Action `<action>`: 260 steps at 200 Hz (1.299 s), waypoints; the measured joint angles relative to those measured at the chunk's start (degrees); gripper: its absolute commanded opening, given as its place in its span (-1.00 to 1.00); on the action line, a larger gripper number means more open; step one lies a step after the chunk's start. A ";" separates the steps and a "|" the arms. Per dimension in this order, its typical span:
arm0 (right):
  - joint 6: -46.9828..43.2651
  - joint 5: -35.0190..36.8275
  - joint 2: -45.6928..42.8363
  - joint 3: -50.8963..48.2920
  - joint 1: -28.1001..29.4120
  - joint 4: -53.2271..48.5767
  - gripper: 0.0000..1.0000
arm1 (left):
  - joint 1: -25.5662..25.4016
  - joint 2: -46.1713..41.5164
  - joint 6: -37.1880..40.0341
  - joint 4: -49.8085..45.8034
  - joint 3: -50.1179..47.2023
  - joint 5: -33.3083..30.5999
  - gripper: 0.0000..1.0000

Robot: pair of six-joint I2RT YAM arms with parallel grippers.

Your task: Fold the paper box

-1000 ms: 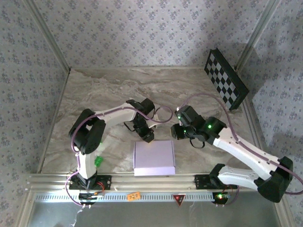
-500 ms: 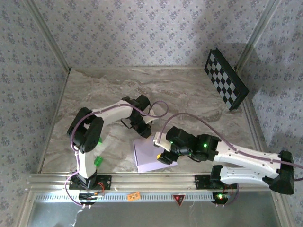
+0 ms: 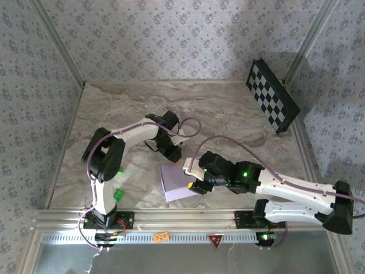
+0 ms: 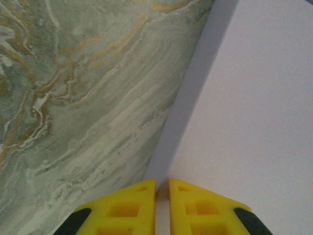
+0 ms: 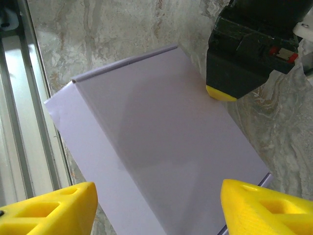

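Observation:
The paper box [image 3: 175, 184] is folded into a flat lavender square and lies skewed on the marble table near the front rail. My left gripper [image 3: 173, 154] sits at its far edge. In the left wrist view its yellow fingertips [image 4: 186, 196] stand almost together, a thin slit between them, right at the box [image 4: 254, 98] edge. My right gripper [image 3: 194, 182] hovers over the box's right side. In the right wrist view it is open [image 5: 156, 208], its fingers spread wide above the box [image 5: 161, 137]. The left gripper [image 5: 221, 92] touches the box's far edge there.
A black-and-white checkerboard panel [image 3: 272, 96] leans in the back right corner. An aluminium rail [image 3: 182, 217] runs along the table's near edge, close to the box, and shows in the right wrist view [image 5: 24, 122]. Patterned walls close in three sides.
My right arm swung left and down over the box and its jaws opened wide. The box turned and slid away from the front rail. My left gripper drew back a little and narrowed.

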 measured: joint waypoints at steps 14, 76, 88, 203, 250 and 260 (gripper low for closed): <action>0.04 0.46 0.00 0.00 -0.02 0.00 0.39 | 0.37 0.26 0.02 0.31 0.15 -0.17 -0.72; 10.71 5.44 2.69 3.26 -4.37 0.52 0.20 | 1.33 2.58 0.22 0.92 0.37 -2.64 -0.72; 14.64 6.08 3.91 4.70 -5.57 1.09 0.16 | 1.55 2.64 0.22 0.70 0.52 -2.99 -0.72; 39.10 8.04 7.37 7.63 -9.86 4.04 -0.03 | 1.92 3.19 1.20 -1.81 2.14 -2.75 -0.27; 40.74 8.07 -0.31 4.74 -13.81 1.70 -0.05 | -2.43 0.57 3.30 -3.69 2.14 -0.11 -0.11; 41.11 8.07 -1.36 4.33 -14.56 1.36 -0.05 | -3.43 0.59 3.65 -4.26 2.12 0.11 -0.11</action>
